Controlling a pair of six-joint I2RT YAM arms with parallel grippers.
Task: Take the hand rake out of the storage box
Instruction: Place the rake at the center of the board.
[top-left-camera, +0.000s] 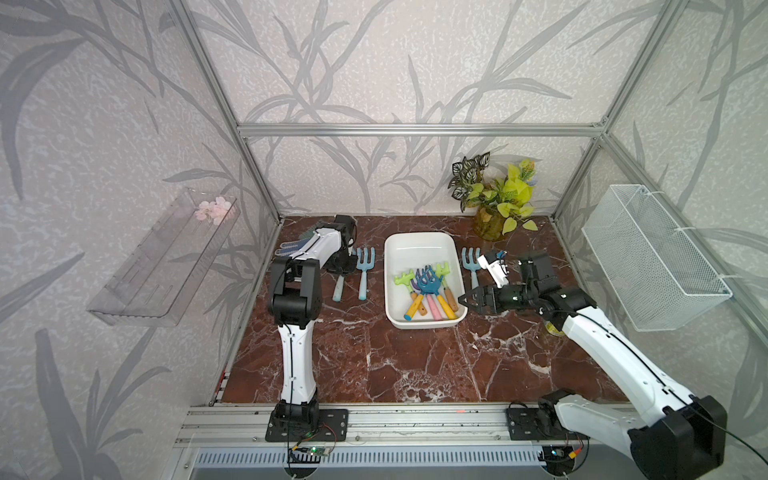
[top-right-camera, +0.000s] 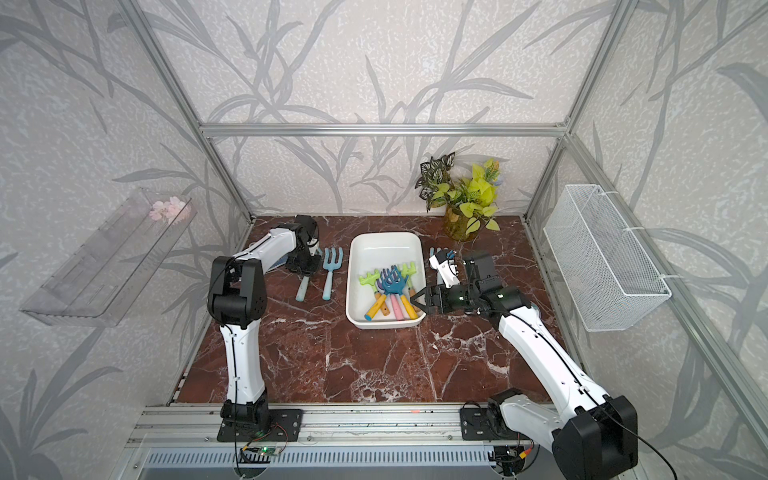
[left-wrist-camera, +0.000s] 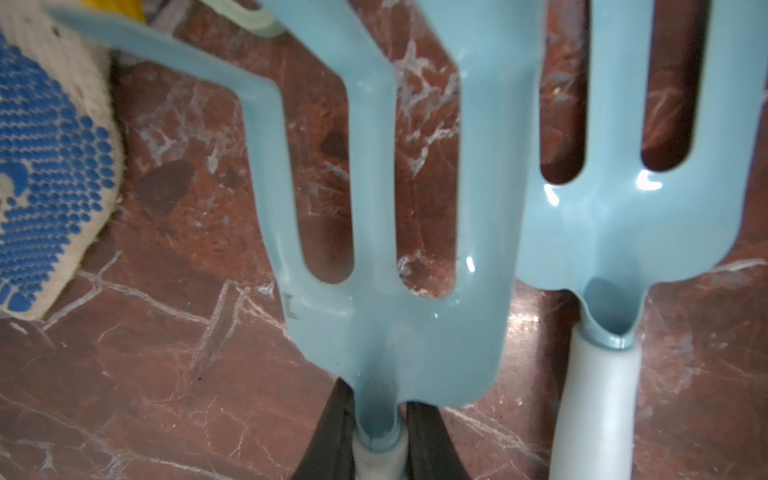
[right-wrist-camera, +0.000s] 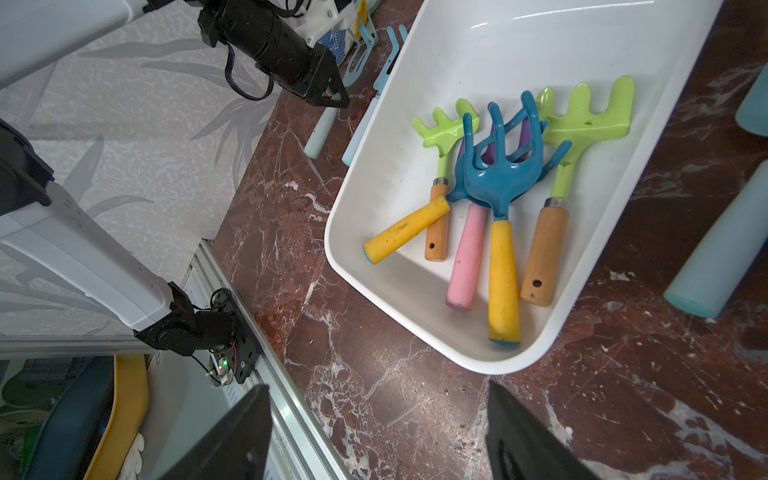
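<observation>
Right gripper (right-wrist-camera: 374, 384) hangs just outside the near corner of the storage box (top-left-camera: 417, 249), jaws wide, nothing between them. Left gripper (left-wrist-camera: 378, 436) is pinched narrow on the neck of a pale blue hand fork (left-wrist-camera: 395, 291), on the marble table (top-left-camera: 374, 365) left of the box.

In the box, we see the blue hand rake (right-wrist-camera: 503, 249), yellow handle, topmost of five.

We judge this the left gripper's set-down step. Next: cross the wall, drop onto that handle, close, and lift clear of the pink-handled rake (right-wrist-camera: 467, 257).
</observation>
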